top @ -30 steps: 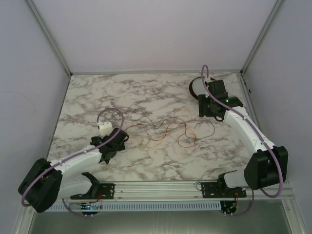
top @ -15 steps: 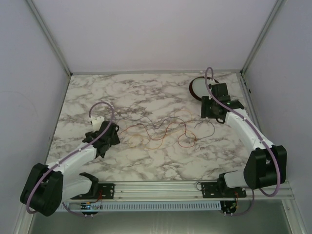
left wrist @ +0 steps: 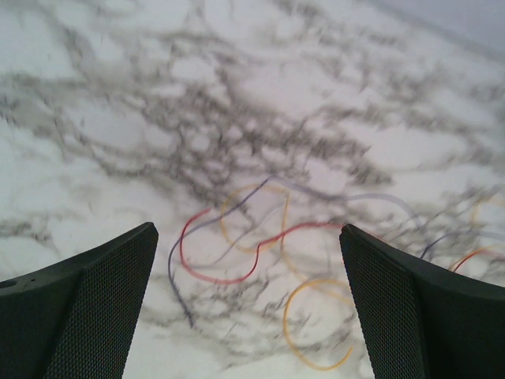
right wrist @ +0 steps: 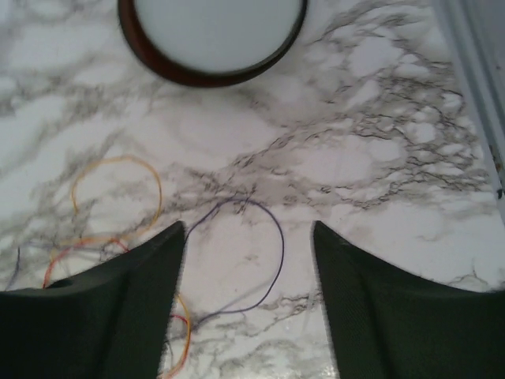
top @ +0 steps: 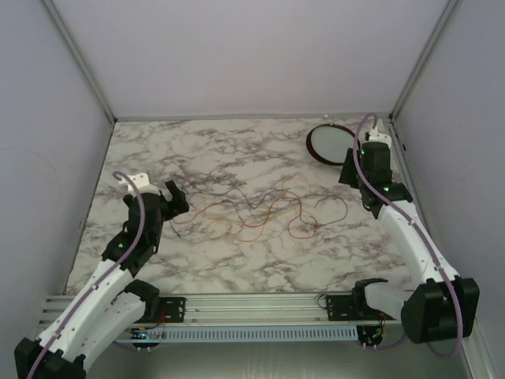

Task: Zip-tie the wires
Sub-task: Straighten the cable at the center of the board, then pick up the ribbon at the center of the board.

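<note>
Bare marble table (top: 158, 150) across the far left and along the near edge: room to pass. Mid-table, thin wires (top: 268, 212) sprawled flat in loose loops, between the wide-spread left gripper (left wrist: 245, 229) and the parted, unloaded right gripper (right wrist: 248, 225). Far right corner taken by a round dish (top: 330, 144), just ahead of the right gripper. Enclosure walls (top: 47, 158) hemming both sides and the back.

The left arm (top: 102, 276) and right arm (top: 410, 229) are built alike: rounded white links between chunky black joint housings; a lilac cable (top: 140, 225) runs along each; the left gripper (left wrist: 246, 229) and right gripper (right wrist: 248, 225) have broad black fingers (left wrist: 87, 316) with finely mesh-textured faces.
</note>
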Motion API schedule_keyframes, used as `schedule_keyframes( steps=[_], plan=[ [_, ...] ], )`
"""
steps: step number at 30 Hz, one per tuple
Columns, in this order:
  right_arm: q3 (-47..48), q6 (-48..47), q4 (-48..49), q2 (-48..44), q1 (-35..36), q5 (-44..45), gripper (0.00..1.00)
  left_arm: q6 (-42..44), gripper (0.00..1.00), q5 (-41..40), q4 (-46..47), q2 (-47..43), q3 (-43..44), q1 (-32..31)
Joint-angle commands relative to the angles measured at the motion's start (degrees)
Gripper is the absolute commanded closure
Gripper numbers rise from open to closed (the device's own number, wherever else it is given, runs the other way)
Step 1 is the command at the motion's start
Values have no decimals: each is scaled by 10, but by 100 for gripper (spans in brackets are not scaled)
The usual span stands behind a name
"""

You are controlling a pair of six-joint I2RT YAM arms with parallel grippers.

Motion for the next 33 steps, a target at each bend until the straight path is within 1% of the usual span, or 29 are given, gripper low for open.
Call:
schedule_keyframes(
  steps=[1,2,3,7,10,13,15,17,18,21,23,25,28,33],
  plan=[
    [-34,35,57,-37,-22,84,27,16,0,-31,83,-40,16,4],
    [-44,49,59,-45,-29,105,9,6,0,-46,92,-45,16,4],
    [-55,57,60,-53,-38,110,2,-1,0,-61,98,-48,18,4],
    [-80,66,57,-66,-89,75,1,-1,0,-84,104,-33,30,4],
    [-100,64,53,-43,-140,40,1,7,0,-63,96,7,47,4],
    [-80,58,55,13,-185,10,13,45,0,-13,85,45,67,4],
    [-52,53,56,59,-198,4,24,60,0,11,79,66,80,4],
    [-25,49,54,105,-203,6,37,62,0,22,70,83,90,3],
    [-13,47,54,127,-204,7,39,65,0,28,64,89,94,4],
    [24,43,54,184,-207,8,41,68,0,48,62,101,96,4],
    [49,39,55,214,-207,1,45,68,0,55,64,105,95,4],
    [73,35,53,242,-207,-5,45,67,0,59,67,107,90,4],
    [103,28,46,283,-207,-3,51,66,0,67,74,111,84,4],
    [134,18,38,329,-206,-2,52,67,0,72,75,118,79,4]
  ],
)
